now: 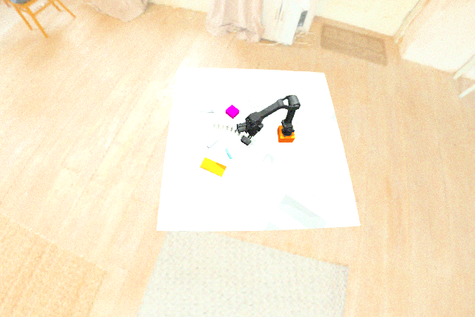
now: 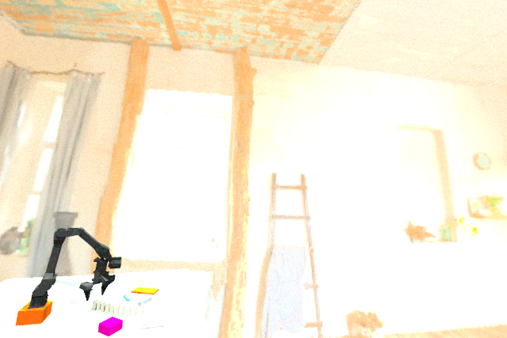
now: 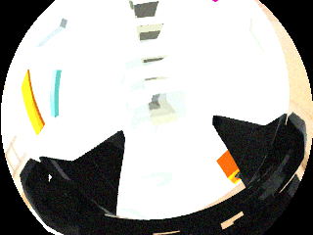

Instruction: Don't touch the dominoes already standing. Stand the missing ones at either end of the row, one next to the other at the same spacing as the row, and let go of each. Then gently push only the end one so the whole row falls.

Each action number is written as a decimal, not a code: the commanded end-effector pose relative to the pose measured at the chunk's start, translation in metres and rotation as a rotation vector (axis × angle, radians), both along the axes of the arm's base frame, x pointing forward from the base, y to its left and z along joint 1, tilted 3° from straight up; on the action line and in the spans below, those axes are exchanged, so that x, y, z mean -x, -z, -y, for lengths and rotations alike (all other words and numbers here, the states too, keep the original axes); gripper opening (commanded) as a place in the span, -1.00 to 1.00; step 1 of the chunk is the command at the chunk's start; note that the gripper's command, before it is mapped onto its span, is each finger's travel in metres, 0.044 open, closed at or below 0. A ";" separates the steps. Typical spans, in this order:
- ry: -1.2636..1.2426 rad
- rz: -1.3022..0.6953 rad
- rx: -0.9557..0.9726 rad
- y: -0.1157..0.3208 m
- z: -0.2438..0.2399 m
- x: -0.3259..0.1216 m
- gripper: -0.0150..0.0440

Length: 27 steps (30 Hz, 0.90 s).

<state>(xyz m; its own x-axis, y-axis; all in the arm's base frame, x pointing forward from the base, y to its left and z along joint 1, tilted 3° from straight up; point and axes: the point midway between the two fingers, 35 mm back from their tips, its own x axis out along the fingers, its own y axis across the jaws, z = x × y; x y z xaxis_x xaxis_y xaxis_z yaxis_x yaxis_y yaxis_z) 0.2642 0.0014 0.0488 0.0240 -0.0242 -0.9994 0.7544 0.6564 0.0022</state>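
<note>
Dominoes, small pale cream rectangular blocks with flat faces (image 1: pixel 224 127) (image 2: pixel 105 306) (image 3: pixel 150 28), are standing upright in a gently curving row on the smooth white table (image 1: pixel 214 206) (image 2: pixel 184 281) (image 3: pixel 196 181), narrow gaps between them! And here at the arm's end of the line, the black angular gripper (image 1: pixel 251 136) (image 2: pixel 94 296) (image 3: pixel 168 124) is spread almost as wide as it goes, nothing between its tapering, pointed fingers. It hangs just above the table at that end, and the wrist view puts the nearest domino ahead of the open gap. Whether either finger touches that domino, I cannot tell.

The dark jointed arm (image 1: pixel 273 108) (image 2: pixel 53 256) arches over from a bright orange, hard-edged base block (image 1: pixel 281 139) (image 2: pixel 28 317) (image 3: pixel 227 164). On one side of the row sits a solid magenta box (image 1: pixel 231 111) (image 2: pixel 110 326), plain-faced and sharp-cornered, with a thin pale strip (image 1: pixel 207 111) (image 2: pixel 151 327) lying near it. Over on the other side, it's a slim turquoise bar (image 1: pixel 228 153) (image 2: pixel 126 298) (image 3: pixel 56 93), a narrow grey-blue bar (image 1: pixel 212 143) (image 2: pixel 144 300) (image 3: pixel 52 33), and farther out a flat yellow rectangular slab (image 1: pixel 213 166) (image 2: pixel 145 290) (image 3: pixel 31 105), all apart from the dominoes. The row is up!
</note>
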 end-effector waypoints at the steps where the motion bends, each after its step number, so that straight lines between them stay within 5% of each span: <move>1: 0.002 0.051 -0.002 -0.058 -0.001 -0.005 1.00; 8: 0.003 0.051 -0.002 -0.099 -0.002 0.005 1.00; 11: -0.151 0.047 0.005 -0.092 -0.005 0.007 0.73; 24: -1.500 0.007 0.066 -0.037 -0.029 0.025 -0.42; 27: -1.569 0.005 0.069 -0.034 -0.030 0.026 -0.49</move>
<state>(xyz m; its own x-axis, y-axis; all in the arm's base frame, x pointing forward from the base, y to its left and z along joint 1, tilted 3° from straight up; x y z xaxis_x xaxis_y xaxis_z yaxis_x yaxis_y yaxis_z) 0.2461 0.0261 0.0956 0.0641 -0.0162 -0.9978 -0.3757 0.9259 -0.0391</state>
